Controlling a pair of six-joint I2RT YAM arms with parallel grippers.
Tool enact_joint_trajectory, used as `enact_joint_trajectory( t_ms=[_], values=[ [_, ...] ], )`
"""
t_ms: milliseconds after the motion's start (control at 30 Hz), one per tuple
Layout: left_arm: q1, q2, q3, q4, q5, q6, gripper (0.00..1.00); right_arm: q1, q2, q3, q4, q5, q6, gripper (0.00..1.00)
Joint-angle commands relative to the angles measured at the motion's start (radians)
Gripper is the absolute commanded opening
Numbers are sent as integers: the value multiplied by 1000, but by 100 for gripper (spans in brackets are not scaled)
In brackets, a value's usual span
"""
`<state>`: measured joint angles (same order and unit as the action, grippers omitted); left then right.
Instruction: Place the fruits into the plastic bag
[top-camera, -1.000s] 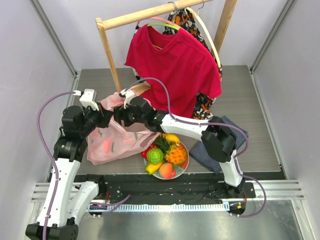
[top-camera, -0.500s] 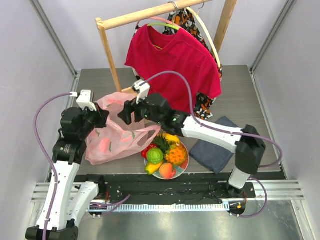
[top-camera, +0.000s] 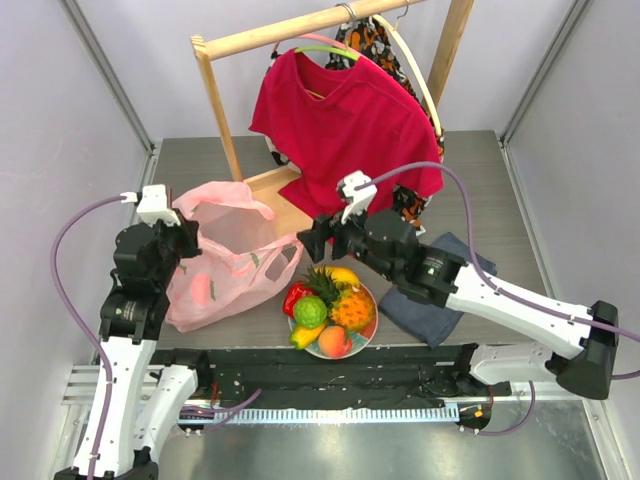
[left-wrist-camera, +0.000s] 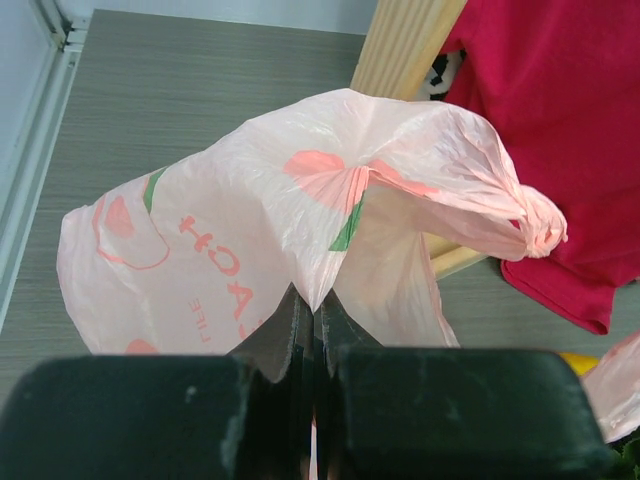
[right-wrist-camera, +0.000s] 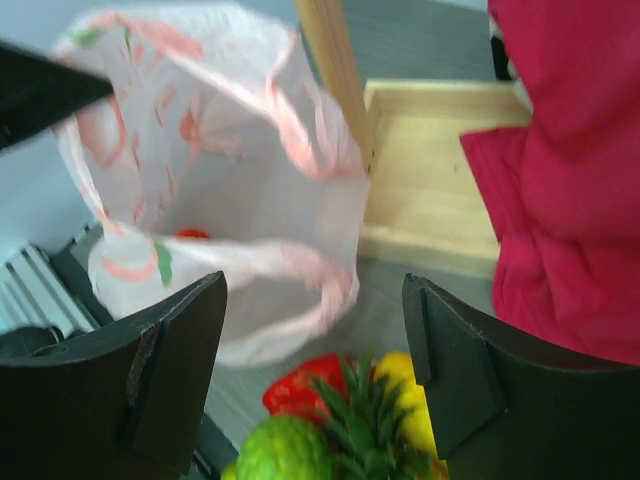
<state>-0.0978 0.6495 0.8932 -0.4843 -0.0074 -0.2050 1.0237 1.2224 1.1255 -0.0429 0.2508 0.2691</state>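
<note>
The pink plastic bag lies at the left with its mouth held up. My left gripper is shut on the bag's upper edge, and the film is pinched between its fingertips. A red print shows on the bag; it also appears in the right wrist view. My right gripper is open and empty, hovering above the far edge of the plate. The pineapple, the bumpy green fruit, the red pepper, the peach and yellow fruits sit on the plate.
A wooden clothes rack with a red T-shirt stands behind the bag and plate; its base board lies close to the bag. A folded grey-blue cloth lies right of the plate, under my right arm.
My right gripper has pulled back from the bag's mouth, moving right and up, to above the plate. My left gripper has kept its hold on the bag and shifted slightly left.
</note>
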Motion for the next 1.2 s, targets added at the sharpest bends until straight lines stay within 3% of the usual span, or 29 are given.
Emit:
enact_joint_trajectory(
  t_ms=[0, 200, 333, 567, 1167],
  values=[
    [3, -25, -10, 36, -43, 4, 0, 85, -63, -72, -138, 157, 56, 79],
    [1, -16, -8, 32, -28, 1, 0, 269, -58, -75, -301, 291, 186, 82],
    [3, -22, -10, 35, -23, -11, 0, 276, -43, -111, -325, 257, 393, 84],
    [3, -28, -14, 43, -6, -10, 0, 314, -37, -158, -359, 286, 562, 85],
    [3, -31, -16, 41, -6, -10, 0, 342, 106, -112, -397, 329, 611, 90]
  ],
)
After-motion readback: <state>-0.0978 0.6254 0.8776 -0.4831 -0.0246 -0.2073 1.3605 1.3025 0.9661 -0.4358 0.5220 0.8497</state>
